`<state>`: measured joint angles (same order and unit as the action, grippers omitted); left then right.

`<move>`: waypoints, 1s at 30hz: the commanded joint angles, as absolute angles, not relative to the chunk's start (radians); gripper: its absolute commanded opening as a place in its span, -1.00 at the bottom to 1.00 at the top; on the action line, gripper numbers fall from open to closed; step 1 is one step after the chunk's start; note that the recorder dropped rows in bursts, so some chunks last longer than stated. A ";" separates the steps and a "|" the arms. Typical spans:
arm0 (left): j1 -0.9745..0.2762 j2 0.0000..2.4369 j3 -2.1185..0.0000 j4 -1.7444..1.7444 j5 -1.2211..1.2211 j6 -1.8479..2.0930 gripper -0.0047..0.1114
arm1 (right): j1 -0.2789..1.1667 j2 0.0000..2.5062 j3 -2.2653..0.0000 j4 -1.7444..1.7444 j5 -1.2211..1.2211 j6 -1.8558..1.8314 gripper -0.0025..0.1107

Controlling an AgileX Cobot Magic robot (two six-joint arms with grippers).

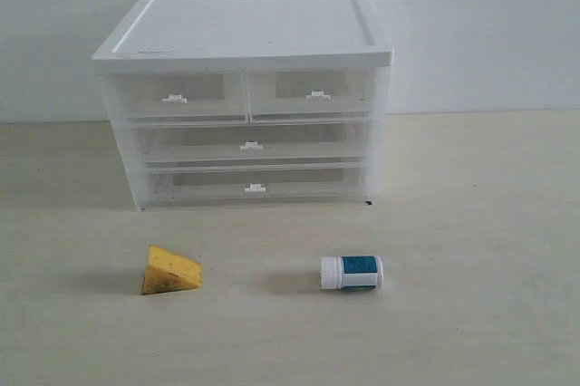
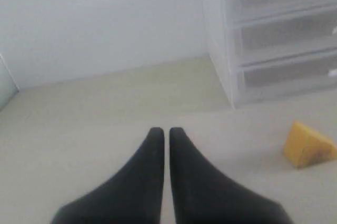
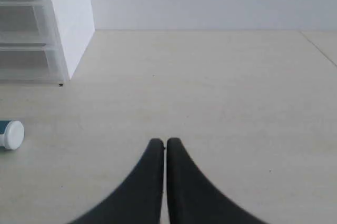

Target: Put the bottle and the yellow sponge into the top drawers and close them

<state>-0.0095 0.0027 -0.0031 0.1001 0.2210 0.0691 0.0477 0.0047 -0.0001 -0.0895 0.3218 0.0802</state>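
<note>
Exterior view: one bottle [image 1: 352, 272], one sponge [image 1: 169, 270], two top drawers [image 1: 177, 96].

Light: bright, soft, even.
Shadows: faint, left of the yellow sponge [image 1: 170, 271] and the bottle [image 1: 352, 272].
Blur: left wrist view fuzzy; the others sharper.

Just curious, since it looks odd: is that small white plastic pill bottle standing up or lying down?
Lying on its side: the small white plastic pill bottle rests lengthwise on the pale tabletop, ribbed cap pointing sideways.

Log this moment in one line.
bottle: lying on table | yellow sponge: on table | top drawers: shut | left gripper: shut | right gripper: shut
</note>
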 commanded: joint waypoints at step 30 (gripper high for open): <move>-0.005 0.276 -0.297 0.127 -0.588 -0.459 -0.85 | 0.040 0.095 -0.200 -0.148 -0.593 0.438 -0.96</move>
<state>-0.0095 0.1732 -0.2210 0.0587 -0.6716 -0.3963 0.0477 0.0291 -0.1467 -0.1308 -0.6475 0.4313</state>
